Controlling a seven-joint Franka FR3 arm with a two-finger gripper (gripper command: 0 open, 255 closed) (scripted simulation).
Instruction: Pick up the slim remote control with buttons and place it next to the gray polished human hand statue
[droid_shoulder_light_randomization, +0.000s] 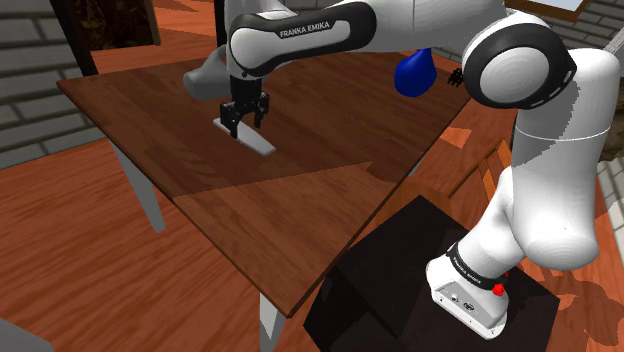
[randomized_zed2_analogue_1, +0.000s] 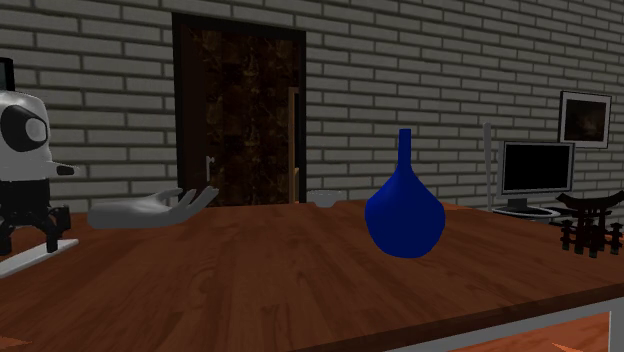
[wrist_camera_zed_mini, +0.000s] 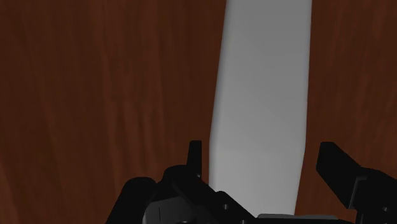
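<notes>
The white arm has dark joints, one link lettered "FRANKA EMIKA". Its end effector is black, and a red button marks the base.

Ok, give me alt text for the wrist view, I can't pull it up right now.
A slim, plain pale-grey remote lies flat on the dark wooden table, running straight away from the camera. The black jaws stand open on either side of its near end, not yet clamped on it.

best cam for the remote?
Wrist view: the pale grey remote lies lengthwise inside the open gripper, up close. Shoulder view shows it small, partly under the gripper; second exterior view catches a thin sliver.
</notes>
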